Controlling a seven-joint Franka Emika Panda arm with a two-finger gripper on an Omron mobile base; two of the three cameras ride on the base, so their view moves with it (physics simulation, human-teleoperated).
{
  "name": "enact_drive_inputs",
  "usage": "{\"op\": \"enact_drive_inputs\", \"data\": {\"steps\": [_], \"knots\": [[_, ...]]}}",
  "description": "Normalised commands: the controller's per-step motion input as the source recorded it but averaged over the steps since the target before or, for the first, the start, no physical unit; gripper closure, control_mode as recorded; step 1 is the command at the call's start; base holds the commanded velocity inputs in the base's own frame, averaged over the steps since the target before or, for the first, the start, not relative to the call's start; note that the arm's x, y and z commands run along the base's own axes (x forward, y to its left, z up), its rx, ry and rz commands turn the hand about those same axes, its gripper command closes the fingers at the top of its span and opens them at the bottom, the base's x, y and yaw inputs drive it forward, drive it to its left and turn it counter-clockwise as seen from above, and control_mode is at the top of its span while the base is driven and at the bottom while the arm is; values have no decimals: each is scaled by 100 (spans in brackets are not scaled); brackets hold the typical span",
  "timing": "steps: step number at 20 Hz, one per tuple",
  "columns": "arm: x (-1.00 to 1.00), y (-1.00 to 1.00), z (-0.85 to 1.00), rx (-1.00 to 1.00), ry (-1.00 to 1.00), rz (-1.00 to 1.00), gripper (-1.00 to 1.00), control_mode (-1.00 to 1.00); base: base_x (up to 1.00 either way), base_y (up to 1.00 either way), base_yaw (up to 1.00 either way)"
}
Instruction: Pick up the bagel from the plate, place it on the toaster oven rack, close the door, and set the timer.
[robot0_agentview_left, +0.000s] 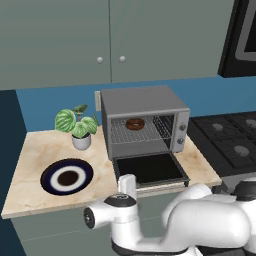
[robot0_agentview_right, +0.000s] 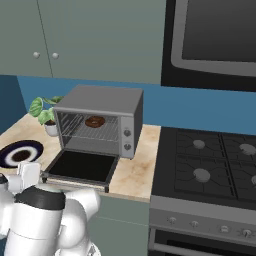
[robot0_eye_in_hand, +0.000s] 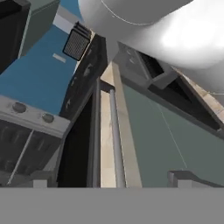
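Potted plant (robot0_agentview_left: 77, 125) w/ striped green leaves in a small white pot sits at the back of the beige marble worktop (robot0_agentview_left: 35, 150), well beyond the end effector & off to its left. Grey-green wall cabinets (robot0_agentview_left: 100, 40) w/ two round knobs hang above. Black gas stove (robot0_agentview_right: 210, 160) is off to its right, butted against the worktop edge, dark microwave (robot0_agentview_right: 215, 40) above it. Blue backsplash (robot0_agentview_right: 200, 110) behind everything.
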Motion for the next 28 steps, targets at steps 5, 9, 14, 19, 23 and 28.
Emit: {"op": "enact_drive_inputs", "data": {"steps": [5,9,14,19,23,28], "knots": [[37,0,-18,-14,-14,13,-100,-100,0,0,0],[19,4,-23,-16,-10,11,-100,-100,0,0,0],[22,14,-9,-12,-8,10,-100,-100,0,0,0],[26,12,-3,-6,-10,11,-100,-100,0,0,0],[19,2,-12,-5,-10,11,-100,-100,0,0,0],[10,0,-12,-5,-9,10,-100,-100,0,0,0]]}}
